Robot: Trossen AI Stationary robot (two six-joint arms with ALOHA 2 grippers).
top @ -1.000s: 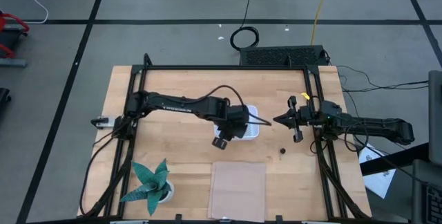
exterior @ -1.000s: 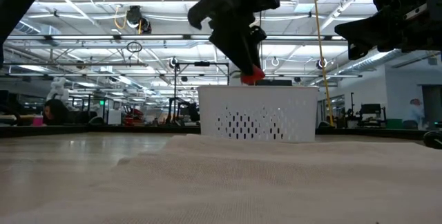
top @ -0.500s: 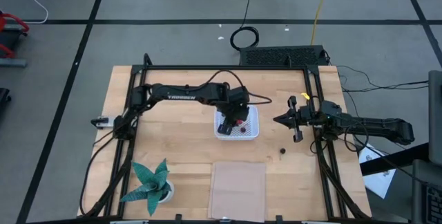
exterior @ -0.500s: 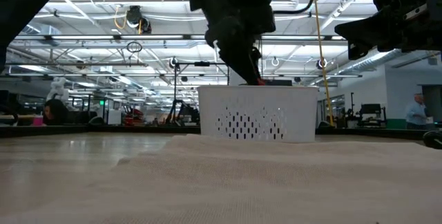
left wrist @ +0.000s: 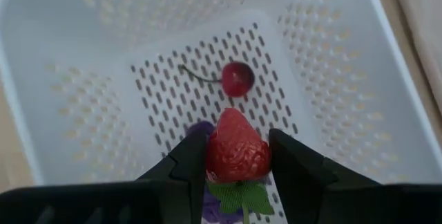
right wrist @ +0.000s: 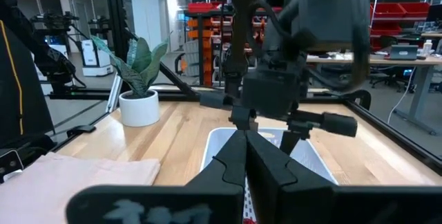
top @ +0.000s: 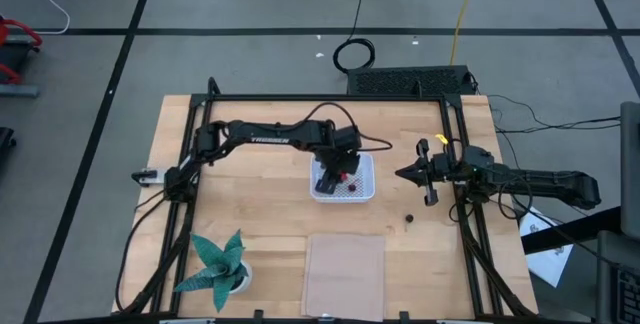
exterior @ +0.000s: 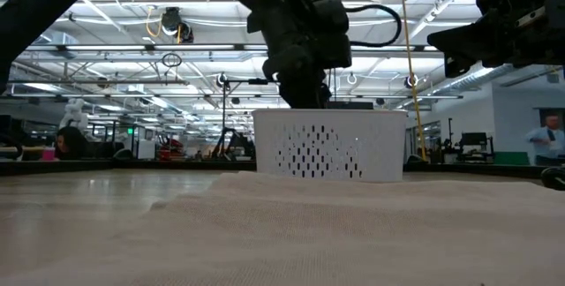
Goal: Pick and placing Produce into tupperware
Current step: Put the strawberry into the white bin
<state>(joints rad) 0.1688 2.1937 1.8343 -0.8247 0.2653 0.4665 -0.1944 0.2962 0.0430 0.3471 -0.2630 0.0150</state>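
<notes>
White perforated tupperware (exterior: pixel 329 146) sits mid-table on the pale tabletop (exterior: pixel 282 233). The left arm (exterior: pixel 296 30) dips behind its near rim, fingertips hidden. The right arm (exterior: pixel 503 26) hangs high at the side, well apart. Warehouse ceiling lights behind.

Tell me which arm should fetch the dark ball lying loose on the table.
Right. The right gripper hangs empty high over the table, with the ball on its own side. The left gripper is down in the tupperware, shut on the strawberry.

Bright, even overhead light; soft shadows; wrist views' near edges perhaps blurred.
</notes>
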